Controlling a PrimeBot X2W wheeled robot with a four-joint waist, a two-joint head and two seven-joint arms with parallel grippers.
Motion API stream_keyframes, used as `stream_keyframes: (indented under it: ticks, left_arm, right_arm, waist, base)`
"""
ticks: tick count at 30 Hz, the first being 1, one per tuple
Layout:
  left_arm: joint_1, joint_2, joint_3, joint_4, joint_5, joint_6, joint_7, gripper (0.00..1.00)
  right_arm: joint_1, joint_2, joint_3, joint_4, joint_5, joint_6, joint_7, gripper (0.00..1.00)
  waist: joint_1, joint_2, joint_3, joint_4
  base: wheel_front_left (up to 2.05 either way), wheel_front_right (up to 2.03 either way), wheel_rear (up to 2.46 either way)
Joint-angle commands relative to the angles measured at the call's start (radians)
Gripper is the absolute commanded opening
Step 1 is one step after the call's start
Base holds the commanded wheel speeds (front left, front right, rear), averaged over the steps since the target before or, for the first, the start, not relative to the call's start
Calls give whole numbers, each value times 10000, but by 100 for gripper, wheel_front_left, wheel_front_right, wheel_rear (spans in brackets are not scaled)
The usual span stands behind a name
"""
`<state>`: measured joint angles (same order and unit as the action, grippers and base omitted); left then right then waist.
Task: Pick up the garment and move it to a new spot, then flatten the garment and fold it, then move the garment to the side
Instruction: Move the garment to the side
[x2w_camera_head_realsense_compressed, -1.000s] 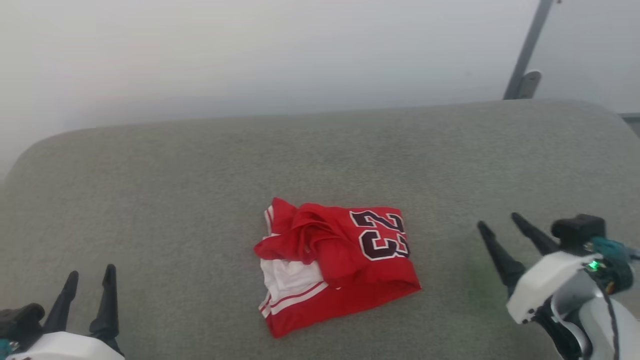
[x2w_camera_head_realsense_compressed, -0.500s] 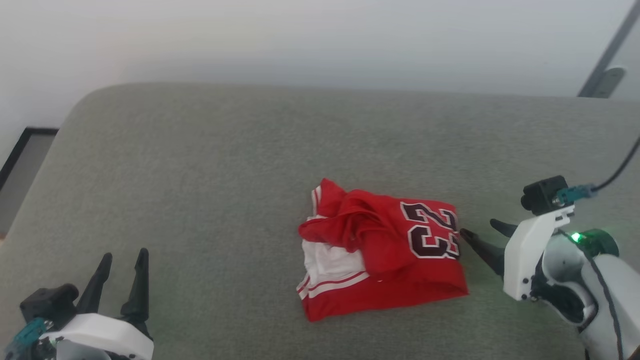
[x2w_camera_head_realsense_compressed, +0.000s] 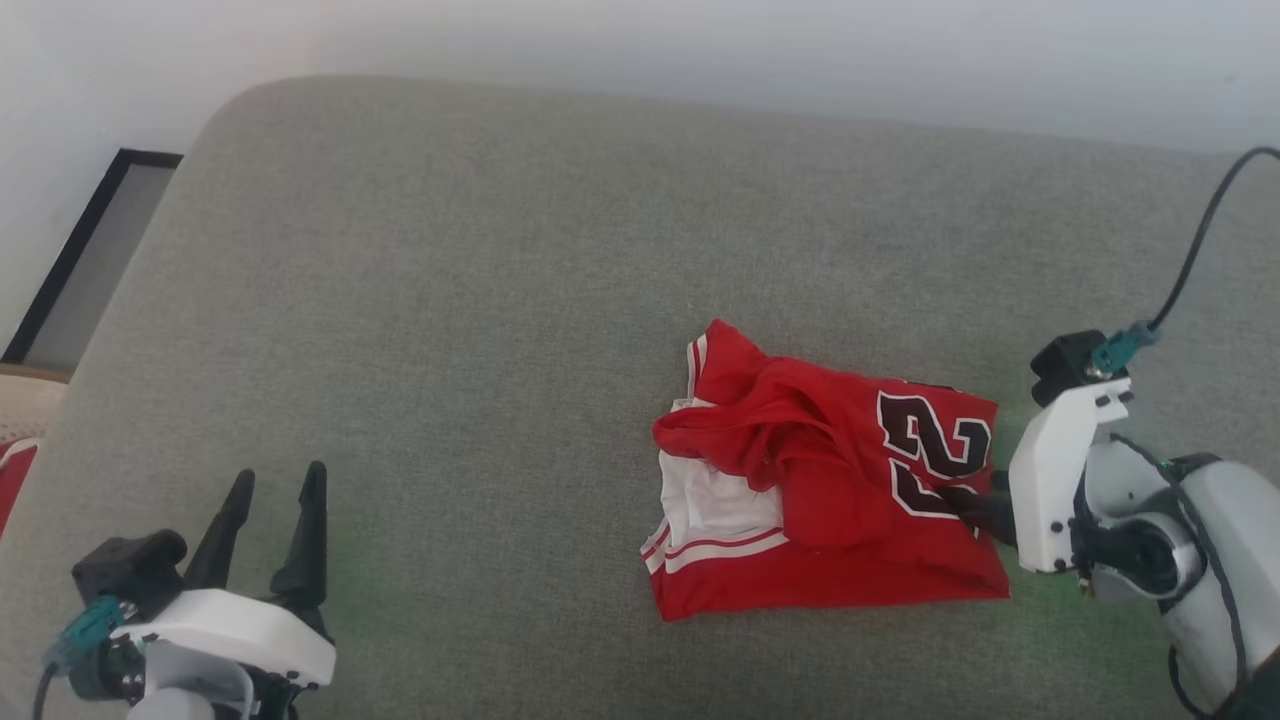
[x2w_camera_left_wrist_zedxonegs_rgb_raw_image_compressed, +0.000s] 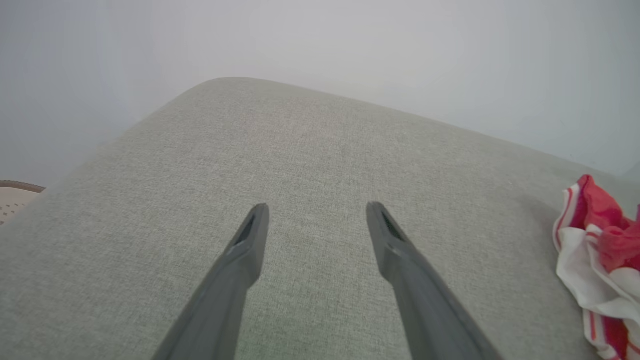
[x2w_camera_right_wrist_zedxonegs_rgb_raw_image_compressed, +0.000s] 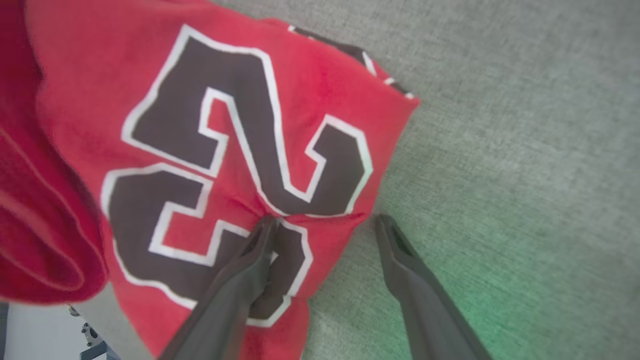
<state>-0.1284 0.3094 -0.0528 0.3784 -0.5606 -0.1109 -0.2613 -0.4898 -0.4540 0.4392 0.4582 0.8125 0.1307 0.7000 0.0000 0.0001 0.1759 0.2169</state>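
Lying crumpled right of centre on the grey cushion (x2w_camera_head_realsense_compressed: 450, 300), the garment (x2w_camera_head_realsense_compressed: 830, 500) looks light, limp and slippery. The right hand (x2w_camera_right_wrist_zedxonegs_rgb_raw_image_compressed: 325, 220), spread, straddles its right edge, a sensible pinch point. The left hand (x2w_camera_head_realsense_compressed: 280, 485) is spread, well apart at near left.

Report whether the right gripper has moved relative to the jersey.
Yes. The right gripper advanced leftward onto the garment; earlier it stood clear of its right edge.

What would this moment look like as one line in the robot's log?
phase: pick-up, not yet gripped | right hand: open, straddling jersey edge | left hand: open, over cushion
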Motion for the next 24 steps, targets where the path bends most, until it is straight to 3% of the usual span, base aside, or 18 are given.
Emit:
stream_keyframes:
  ticks: [1, 5, 6, 7, 8, 24]
  left_arm:
    - [-195, -71, 19, 48, 94, -51, -39, 100]
    - [-329, -161, 53, 138, 188, -88, -39, 100]
    - [-372, -180, 69, 153, 192, -92, -40, 100]
    - [-404, -189, 87, 163, 212, -109, -41, 100]
    - [-425, -191, 103, 174, 241, -122, -42, 100]
    - [-713, -120, 77, 78, 587, -191, -42, 100]
  right_arm:
    - [181, 216, 108, 279, 56, 0, 391, 100]
    - [247, 494, 55, 478, 67, 0, 936, 100]
    - [253, 523, 58, 447, 29, 0, 1034, 94]
    - [256, 512, 107, 371, -30, 1, 1120, 20]
    - [250, 484, 102, 270, -42, 1, 1129, 0]
    - [-96, -389, -1129, -1004, -703, -8, 1035, 0]
  waist:
    - [0, -1, 108, 72]
    - [0, -1, 181, 100]
    - [0, -1, 194, 92]
    - [0, -1, 202, 81]
    - [0, -1, 214, 63]
    - [0, -1, 318, -611]
  base:
    - [0, 0, 0]
    - [0, 0, 0]
    - [0, 0, 0]
    - [0, 0, 0]
    - [0, 0, 0]
    - [0, 0, 0]
